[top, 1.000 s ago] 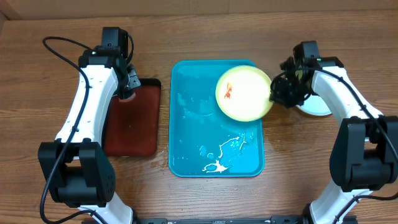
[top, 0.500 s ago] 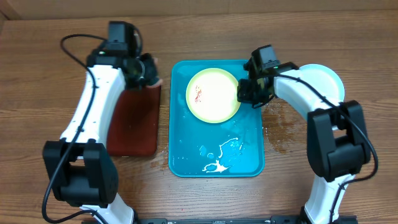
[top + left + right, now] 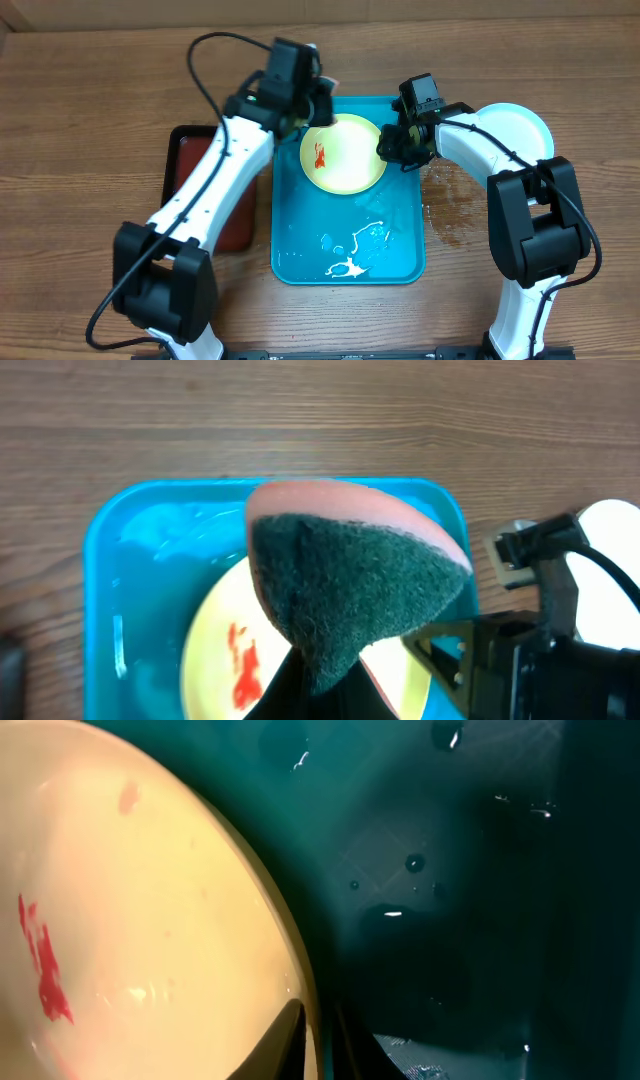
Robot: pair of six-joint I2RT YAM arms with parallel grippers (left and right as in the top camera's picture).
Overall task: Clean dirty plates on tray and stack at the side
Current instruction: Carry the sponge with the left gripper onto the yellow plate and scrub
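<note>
left claw (image 3: 316, 692) holds sponge (image 3: 352, 585), right claw (image 3: 318, 1032) grips plate (image 3: 140, 910).

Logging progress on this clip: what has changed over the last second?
The right tool slid the smeared plate leftward from the right edge of the tray to inside it, still gripping the rim. The left tool, holding a sponge, swung right from the dark red tray to above the plate. Both trays stayed put.

tray (image 3: 296, 232) front free, plate (image 3: 350, 165) fills back
</note>
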